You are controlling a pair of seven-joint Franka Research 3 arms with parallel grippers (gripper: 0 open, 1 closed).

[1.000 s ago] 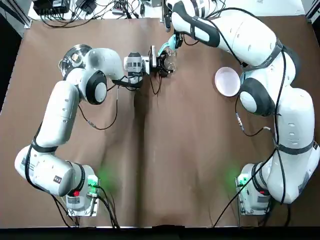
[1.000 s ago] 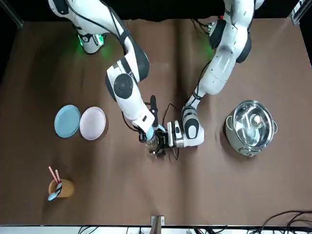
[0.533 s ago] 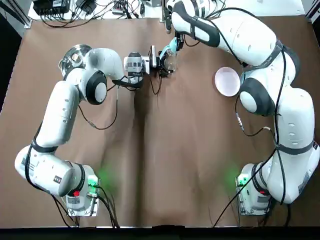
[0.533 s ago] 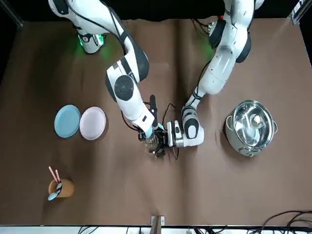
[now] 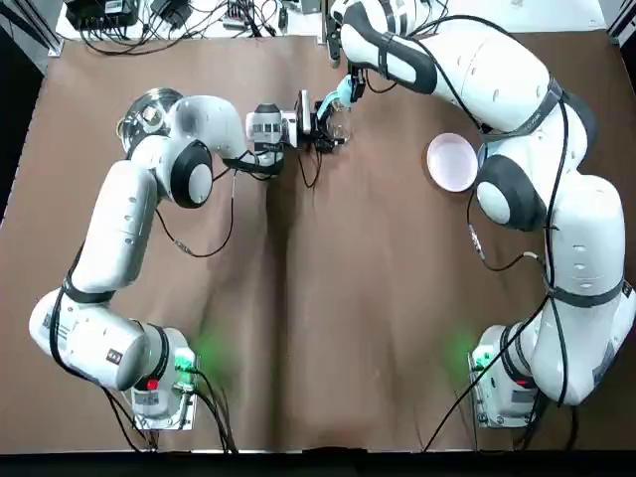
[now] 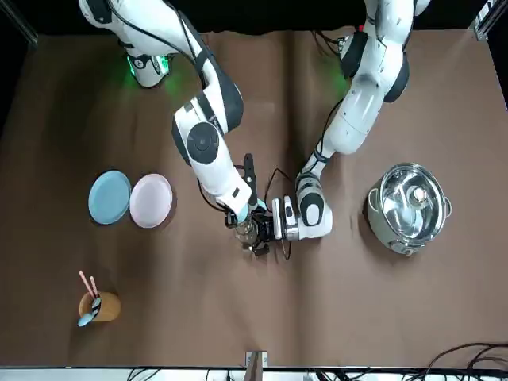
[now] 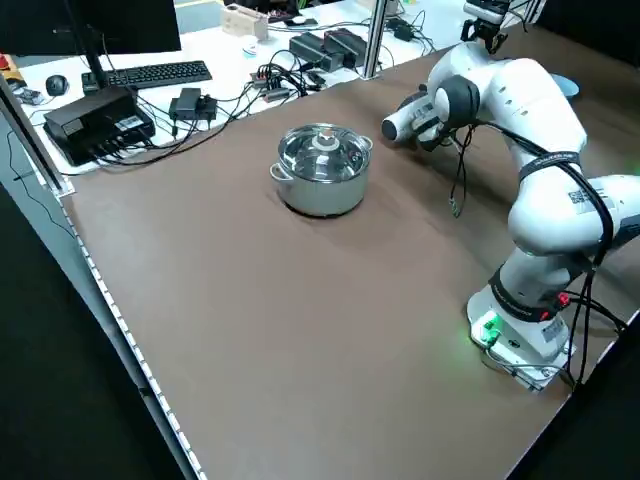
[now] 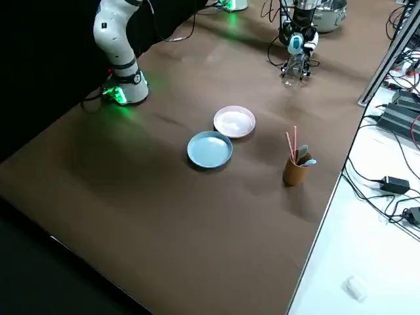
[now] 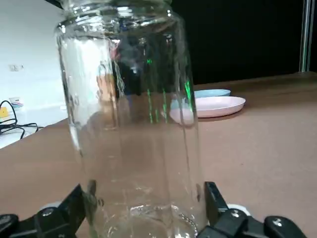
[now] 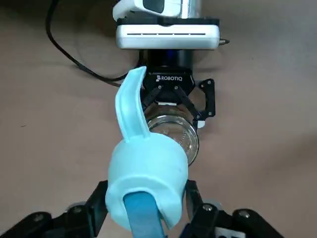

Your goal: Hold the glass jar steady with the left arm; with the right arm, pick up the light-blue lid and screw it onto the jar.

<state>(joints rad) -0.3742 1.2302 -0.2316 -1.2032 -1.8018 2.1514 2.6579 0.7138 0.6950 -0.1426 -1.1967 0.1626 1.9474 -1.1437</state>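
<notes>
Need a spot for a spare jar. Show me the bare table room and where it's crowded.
Free: the broad table stretch between the two arm bases; also the far-edge strip from the cup to the pot. Crowded: far centre, where the left gripper clamps the glass jar and the right gripper holds the light-blue lid above it.

"ROBOTIQ" on the left gripper point(image 10: 172, 114)

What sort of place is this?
Likely a robotics lab: keyboard and cables on the bench beside the table, staged pot and plates, left gripper gripping a jar, right gripper holding a lid above it.
</notes>
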